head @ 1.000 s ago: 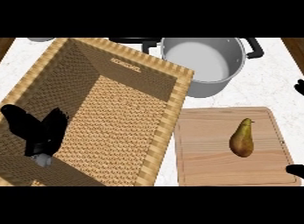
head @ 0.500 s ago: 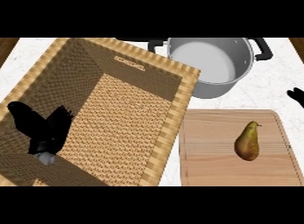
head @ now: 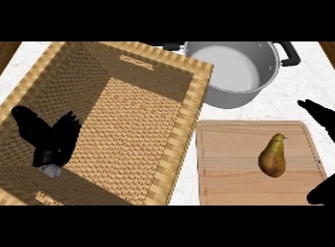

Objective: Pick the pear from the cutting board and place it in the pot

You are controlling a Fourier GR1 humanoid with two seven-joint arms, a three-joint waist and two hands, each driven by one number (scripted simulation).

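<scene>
No readable text, numbers or brand names appear. The woven basket point(head: 105, 120) has two small light handle openings in its sides, below the rim.

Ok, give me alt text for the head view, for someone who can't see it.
A pear lies on a wooden cutting board, not yet picked up, with the robot's open right hand at the board's right edge. A steel pot stands behind the board; the open left hand rests over a large wicker basket at left.

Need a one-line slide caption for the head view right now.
Pear lies on the cutting board, right hand open beside it, pot behind.
</scene>
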